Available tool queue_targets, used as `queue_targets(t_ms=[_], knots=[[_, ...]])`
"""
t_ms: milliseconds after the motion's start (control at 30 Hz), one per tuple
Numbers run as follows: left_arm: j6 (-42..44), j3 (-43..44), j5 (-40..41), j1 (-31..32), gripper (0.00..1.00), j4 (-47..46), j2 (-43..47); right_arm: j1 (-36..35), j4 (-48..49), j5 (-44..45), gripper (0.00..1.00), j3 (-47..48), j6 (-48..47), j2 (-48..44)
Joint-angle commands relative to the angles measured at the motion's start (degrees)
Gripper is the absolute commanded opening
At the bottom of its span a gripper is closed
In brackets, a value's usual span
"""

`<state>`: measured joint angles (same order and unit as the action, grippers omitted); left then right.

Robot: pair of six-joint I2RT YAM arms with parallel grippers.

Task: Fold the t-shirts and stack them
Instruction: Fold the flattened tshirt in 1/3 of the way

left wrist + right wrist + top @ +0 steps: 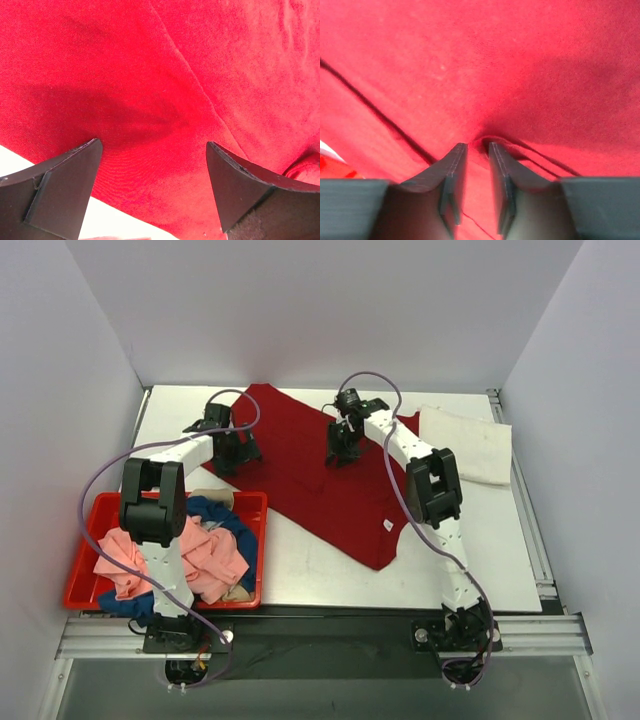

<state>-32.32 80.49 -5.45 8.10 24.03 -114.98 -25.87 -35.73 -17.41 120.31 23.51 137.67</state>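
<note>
- bin (pixel 78 590) far left, heaped with loose shirts (pixel 205 550).
- left gripper (pixel 152 145), fingers wide, hovers at the red shirt's (pixel 320 490) left edge; better to bite the hem than mid-panel.
- red shirt lies spread mid-table.
- right gripper (pixel 476 146), fingers narrow, opens over a pucker; likely needs a deeper hold.
- white shirt (pixel 465 445) folded far right, the probable stack spot.

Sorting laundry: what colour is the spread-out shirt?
The shirt is dark red; top view shows it best.

Dark red t-shirt (pixel 310 490), flat, centred
</note>
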Motion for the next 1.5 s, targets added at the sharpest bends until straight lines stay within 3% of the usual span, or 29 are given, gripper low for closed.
queue_targets(t_ms=[0, 167, 300, 400, 633, 767, 967, 1100, 1467], knots=[[0.94, -1.74, 0.8, -0.63, 0.97, 5.76, -0.34, 0.47, -0.75, 0.62, 0.36, 3.26, 1.54, -0.03], [1.03, -0.07, 0.97, -0.54, 0.97, 6.2, 0.46, 1.87, 1.18, -1.82, 0.61, 3.7, 1.37, -3.19], [1.73, 2.82, 1.85, -0.19, 0.97, 7.26, 1.33, 3.63, 1.36, -4.65, 0.67, 2.75, 0.23, -5.82], [2.17, 6.16, 2.29, 0.16, 0.97, 7.35, 1.42, 4.94, 1.36, -4.74, 0.68, -1.64, -1.35, -10.21], [2.08, 14.34, 1.5, 0.69, 0.97, 4.45, -4.28, 6.09, 5.4, -1.66, 0.67, -25.1, -2.77, -22.69], [2.17, 15.4, -0.35, 0.69, 0.97, -0.2, -8.58, 6.18, 7.95, -0.79, 0.66, -34.07, -2.15, -23.85], [3.57, 13.74, 0.53, 0.43, 0.97, -4.08, -10.62, 6.09, 10.5, 0.53, 0.65, -36.81, -0.83, -21.39], [2.96, 11.54, 2.89, -0.89, 0.97, -1.37, -10.53, 6.01, 10.06, 0.71, 0.65, -39.09, 0.39, -20.33], [2.7, 2.4, 1.06, -2.56, 0.97, -0.74, -6.67, 4.07, 7.07, -0.34, 0.64, -52.0, 3.47, -25.51]])
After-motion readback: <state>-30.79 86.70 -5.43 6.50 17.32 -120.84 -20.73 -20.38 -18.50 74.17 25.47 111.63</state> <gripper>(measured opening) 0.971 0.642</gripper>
